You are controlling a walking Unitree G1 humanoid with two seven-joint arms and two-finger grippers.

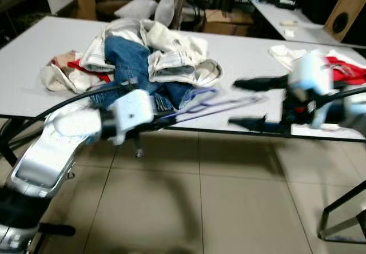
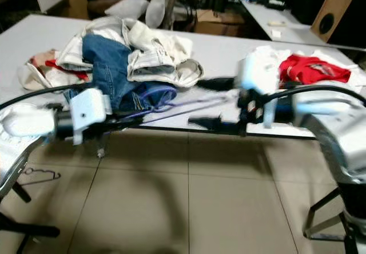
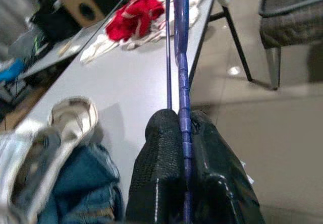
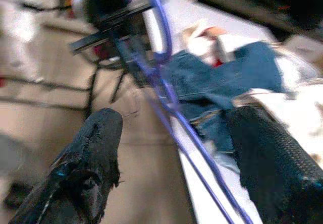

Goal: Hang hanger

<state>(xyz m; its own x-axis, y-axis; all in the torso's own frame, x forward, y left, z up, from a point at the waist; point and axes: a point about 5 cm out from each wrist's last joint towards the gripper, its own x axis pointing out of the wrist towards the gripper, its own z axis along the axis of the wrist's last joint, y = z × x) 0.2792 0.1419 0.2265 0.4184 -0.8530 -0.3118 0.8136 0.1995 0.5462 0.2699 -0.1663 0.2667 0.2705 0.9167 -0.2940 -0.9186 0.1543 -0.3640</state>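
Left pincer (image 3: 184, 183) grips the purple hanger (image 1: 211, 106), its length running toward the wide-open right pincer (image 1: 246, 102) over the tabletop (image 1: 240, 54) edge.

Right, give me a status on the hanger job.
Done: the left hand is shut on the purple hanger, holding it out along the white table's front edge, beside the pile of clothes. In hand: the right hand is open around the hanger's wire, not yet closed. Left: hanging it; no rail or hook is visible here.
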